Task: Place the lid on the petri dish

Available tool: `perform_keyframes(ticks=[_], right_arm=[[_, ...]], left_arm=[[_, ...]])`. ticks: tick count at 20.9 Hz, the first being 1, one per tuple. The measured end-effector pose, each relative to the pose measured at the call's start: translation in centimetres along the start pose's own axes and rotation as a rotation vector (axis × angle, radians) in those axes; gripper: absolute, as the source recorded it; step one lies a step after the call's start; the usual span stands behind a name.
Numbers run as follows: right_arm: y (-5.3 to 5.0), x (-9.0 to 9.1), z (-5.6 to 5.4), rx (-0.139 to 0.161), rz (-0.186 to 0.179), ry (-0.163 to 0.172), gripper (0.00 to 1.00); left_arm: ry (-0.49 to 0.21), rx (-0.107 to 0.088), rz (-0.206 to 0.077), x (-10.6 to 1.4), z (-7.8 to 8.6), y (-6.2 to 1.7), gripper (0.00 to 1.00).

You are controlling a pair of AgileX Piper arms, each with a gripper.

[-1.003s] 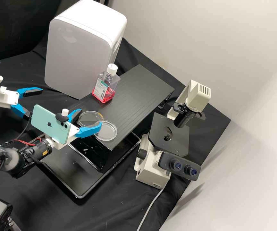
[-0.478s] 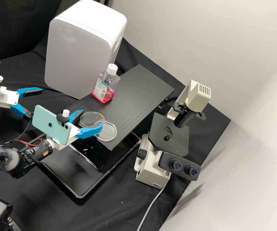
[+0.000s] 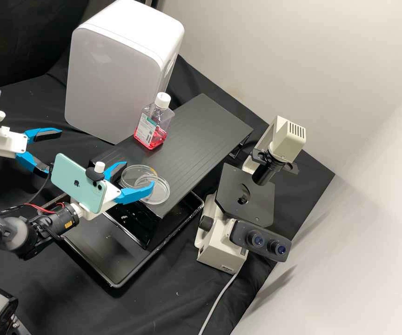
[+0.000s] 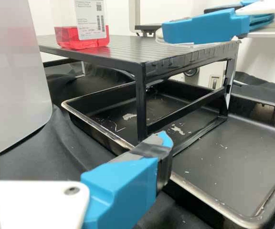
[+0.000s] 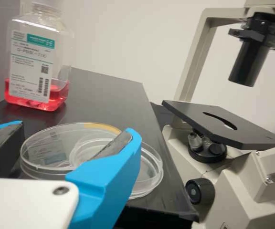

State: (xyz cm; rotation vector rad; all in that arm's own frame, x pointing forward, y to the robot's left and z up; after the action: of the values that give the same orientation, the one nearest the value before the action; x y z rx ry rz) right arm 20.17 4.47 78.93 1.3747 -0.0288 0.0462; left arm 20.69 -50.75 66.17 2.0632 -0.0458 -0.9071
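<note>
The lid (image 5: 51,148) is clamped between the fingers of the right gripper (image 3: 137,176) and overlaps one side of the petri dish (image 3: 160,191) on the black rack (image 3: 201,130). It should be held level, centred over the dish, lowered squarely, and released only once seated. The left gripper (image 3: 54,150) is spread apart and empty, well clear. The dish appears empty. Red liquid is contained in the bottle (image 3: 150,125), and pale specks are scattered in the tray (image 4: 252,167) beneath the rack.

A lab: microscope (image 3: 247,195), culture flask (image 3: 152,122)
</note>
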Motion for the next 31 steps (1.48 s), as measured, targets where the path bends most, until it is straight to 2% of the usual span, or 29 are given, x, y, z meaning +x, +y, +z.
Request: perform_keyframes(ticks=[6, 10, 13, 18, 22, 27, 29, 31], right_arm=[[0.2, 0.0, 0.2, 0.007, 0.008, -0.013, 0.0], [0.3, 0.2, 0.8, 0.007, 0.017, -0.04, 0.0], [0.5, 0.3, 1.4, 0.027, 0.027, -0.067, 0.0], [0.7, 0.5, 2.1, 0.046, 0.037, -0.094, 0.0], [0.8, 0.7, 2.7, 0.075, 0.041, -0.115, 0.0], [0.9, 0.9, 2.9, 0.077, 0.047, -0.123, 0.0], [1.0, 0.9, 2.9, 0.1, 0.048, -0.118, 0.0], [1.1, 1.1, 3.1, 0.147, 0.041, -0.121, 0.0]], left_arm=[[0.0, -0.001, 0.0, 0.0, 0.1, -0.01, 1.0], [0.004, -0.003, 0.001, 0.0, 0.0, 0.0, 1.0], [0.009, -0.005, 0.003, 0.0, 0.0, 0.0, 1.0], [0.008, -0.005, 0.002, 0.0, 0.0, 0.0, 1.0], [0.008, -0.005, 0.002, 0.0, 0.0, 0.0, 1.0], [0.008, -0.005, 0.002, 0.0, 0.0, 0.0, 1.0], [0.007, -0.005, 0.004, 0.0, 0.0, 0.03, 1.0], [0.007, -0.005, 0.006, 0.1, 0.1, 0.08, 1.0]])
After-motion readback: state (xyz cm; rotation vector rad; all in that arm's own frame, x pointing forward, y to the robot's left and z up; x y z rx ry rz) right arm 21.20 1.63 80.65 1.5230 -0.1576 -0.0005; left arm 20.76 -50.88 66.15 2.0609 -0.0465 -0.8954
